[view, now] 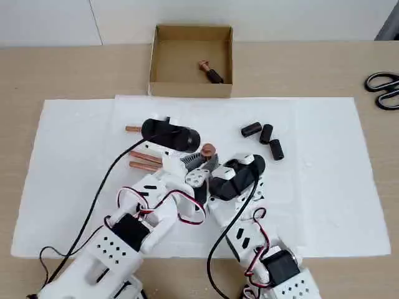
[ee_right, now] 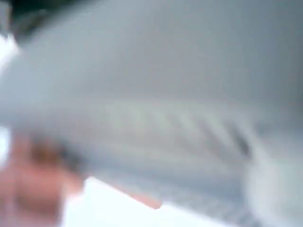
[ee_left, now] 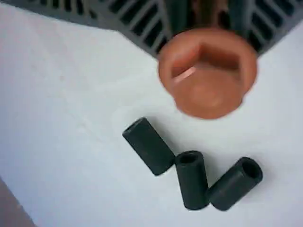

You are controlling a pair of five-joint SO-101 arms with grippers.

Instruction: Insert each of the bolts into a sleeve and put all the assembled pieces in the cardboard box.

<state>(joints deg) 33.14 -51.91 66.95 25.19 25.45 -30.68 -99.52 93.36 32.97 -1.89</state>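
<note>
My left gripper [view: 202, 159] is shut on a copper bolt [view: 207, 150] just above the white sheet. Its hex head [ee_left: 208, 71] pokes out between the grey ribbed jaws in the left wrist view. Three black sleeves [ee_left: 189, 175] lie loose on the sheet beyond it, to the right of the gripper [view: 266, 136]. Three more copper bolts [view: 144, 160] lie to the left. My right arm [view: 237, 176] sits close beside the left gripper. Its wrist view is blurred, with a grey ribbed surface [ee_right: 180, 127] and a copper smear [ee_right: 33, 165]. The cardboard box [view: 161, 62] at the back holds one bolt in a sleeve [view: 211, 71].
The white sheet [view: 330, 187] covers the middle of the wooden table [view: 62, 68]. Scissors [view: 383, 87] lie at the far right edge. Both arms' cables trail toward the front edge.
</note>
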